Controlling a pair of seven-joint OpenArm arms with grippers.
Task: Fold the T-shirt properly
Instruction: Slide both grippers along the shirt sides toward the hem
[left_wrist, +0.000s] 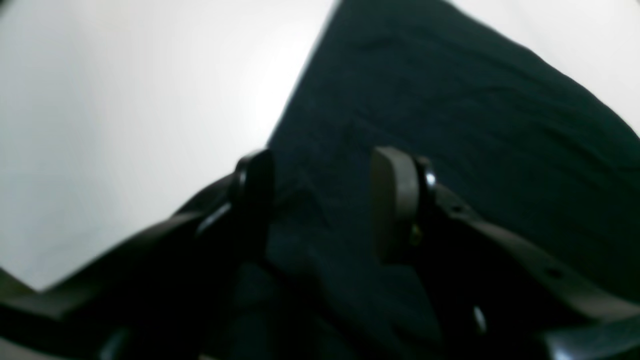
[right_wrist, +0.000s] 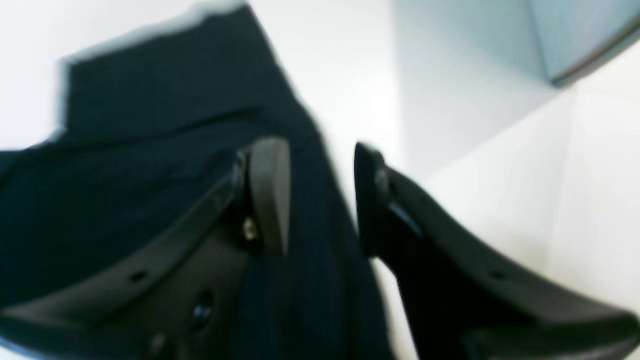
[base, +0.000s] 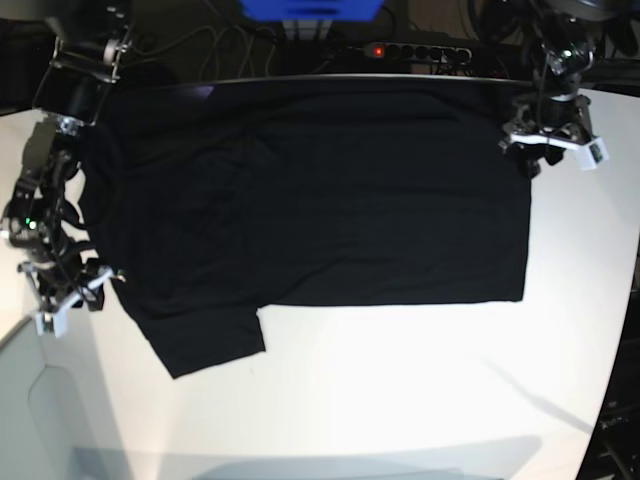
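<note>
Because the T-shirt (base: 330, 190) lies spread flat across the white table (base: 420, 390), one sleeve jutting toward the near edge, each arm stands at an opposite end of it: the left gripper (left_wrist: 320, 200) and the right gripper (right_wrist: 320, 195) both show parted jaws straddling the cloth edge, pinching nothing. Count: one shirt, two grippers.
</note>
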